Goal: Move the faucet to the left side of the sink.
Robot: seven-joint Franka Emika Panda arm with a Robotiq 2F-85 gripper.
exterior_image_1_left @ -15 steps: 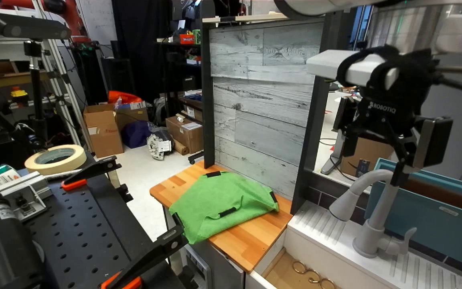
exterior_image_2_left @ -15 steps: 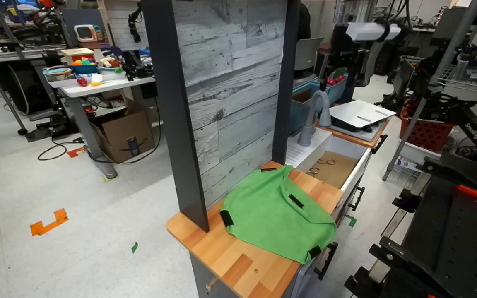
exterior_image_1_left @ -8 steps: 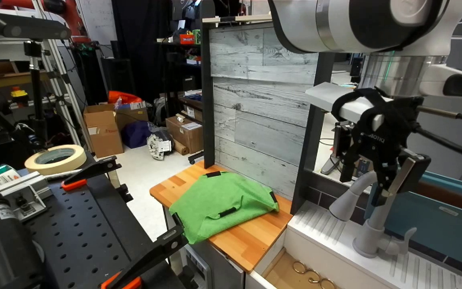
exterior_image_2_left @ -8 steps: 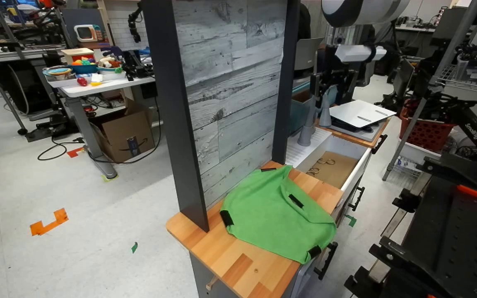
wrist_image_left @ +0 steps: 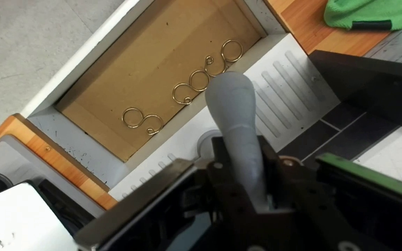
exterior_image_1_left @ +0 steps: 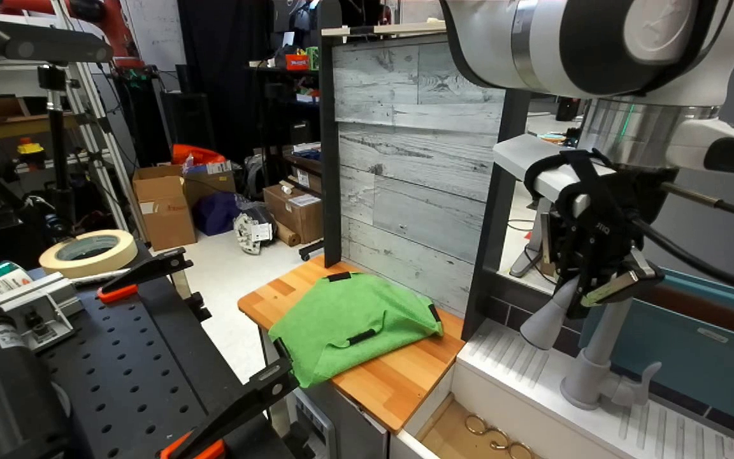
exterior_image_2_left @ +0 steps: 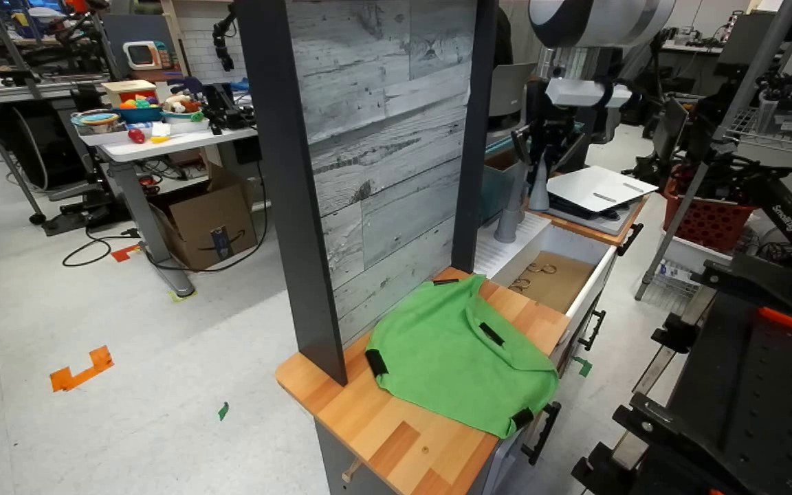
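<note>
The pale grey faucet [exterior_image_1_left: 604, 338] stands upright on the white ribbed ledge behind the sink [exterior_image_2_left: 564, 285], a tan-floored basin with a white rim. In the wrist view, the faucet's spout [wrist_image_left: 230, 96] runs between my fingers, its nozzle over the ledge close to the edge of the sink [wrist_image_left: 145, 52]. My gripper [wrist_image_left: 242, 141] is shut on the spout's arched neck, one finger on either side. In both exterior views the gripper [exterior_image_1_left: 580, 299] hides the top of the arch. The small lever handle [exterior_image_1_left: 647, 376] sits beside the faucet's base, apart from the gripper.
Several gold hooks [wrist_image_left: 141, 120] lie in the sink. A green cloth [exterior_image_1_left: 357, 325] covers part of the wooden board beside it. The grey plank panel [exterior_image_1_left: 418, 185] rises behind that board. A teal bin [exterior_image_1_left: 692, 357] stands behind the faucet, and a white plate-like sheet [exterior_image_2_left: 599, 189] lies past the sink.
My gripper has come down from above the faucet and turned; its jaws have shut around the spout. The nozzle has shifted very slightly toward the cloth side.
</note>
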